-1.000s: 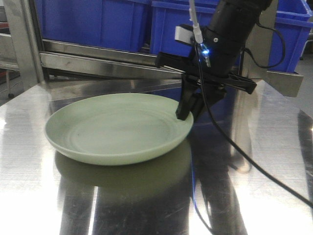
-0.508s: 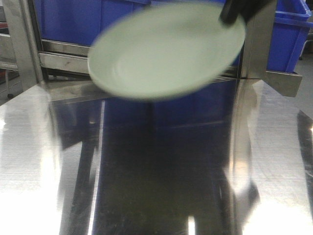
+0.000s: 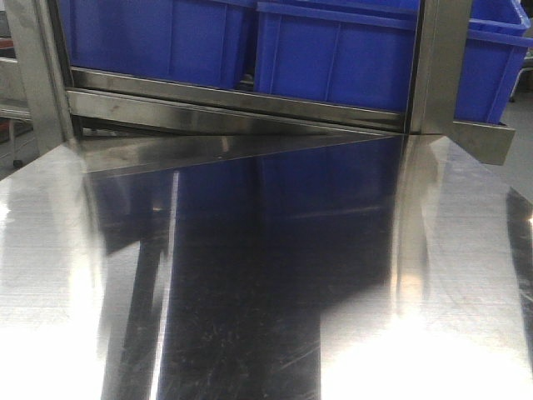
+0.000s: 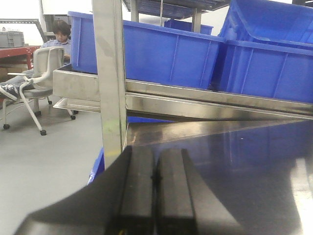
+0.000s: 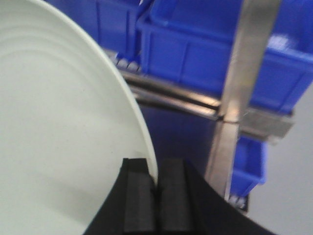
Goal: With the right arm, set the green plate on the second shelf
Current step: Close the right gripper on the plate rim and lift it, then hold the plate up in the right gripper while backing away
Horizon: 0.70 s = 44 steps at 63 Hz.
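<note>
Right gripper (image 5: 156,193): jaws pinching the rim of the green plate (image 5: 58,127); plate tilted steeply on edge, held up in front of the steel rack (image 5: 243,73), level with the blue bins (image 5: 205,54) on its shelf. Left gripper (image 4: 156,178): jaws pressed together, pad against pad, low before the rack's post; counter (image 3: 266,317) runs out from the rack's foot; seated person (image 4: 58,36) far left of the rack.
</note>
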Motion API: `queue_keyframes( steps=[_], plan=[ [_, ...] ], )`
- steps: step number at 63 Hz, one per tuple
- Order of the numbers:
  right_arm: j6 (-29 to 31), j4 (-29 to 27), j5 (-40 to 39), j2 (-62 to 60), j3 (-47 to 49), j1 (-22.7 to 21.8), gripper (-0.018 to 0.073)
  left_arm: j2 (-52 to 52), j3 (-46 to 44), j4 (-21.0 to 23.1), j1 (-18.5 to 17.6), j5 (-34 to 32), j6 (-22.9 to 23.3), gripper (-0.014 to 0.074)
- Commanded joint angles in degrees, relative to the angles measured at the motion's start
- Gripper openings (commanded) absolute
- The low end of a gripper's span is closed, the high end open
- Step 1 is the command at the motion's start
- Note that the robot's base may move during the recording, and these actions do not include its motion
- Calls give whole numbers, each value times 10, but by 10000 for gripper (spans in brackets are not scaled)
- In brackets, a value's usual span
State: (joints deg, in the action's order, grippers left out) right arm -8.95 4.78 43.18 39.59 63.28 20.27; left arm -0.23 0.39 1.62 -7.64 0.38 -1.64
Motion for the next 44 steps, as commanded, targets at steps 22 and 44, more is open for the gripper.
queue_keyframes(
  steps=[22,44],
  plan=[
    [-215,273,3,-228,-160,-21,25,-9,23,3,-2,-48,1,130],
    [-215,346,-152,-226,-322,-21,23,-9,23,3,-2,-48,1,130]
  ],
)
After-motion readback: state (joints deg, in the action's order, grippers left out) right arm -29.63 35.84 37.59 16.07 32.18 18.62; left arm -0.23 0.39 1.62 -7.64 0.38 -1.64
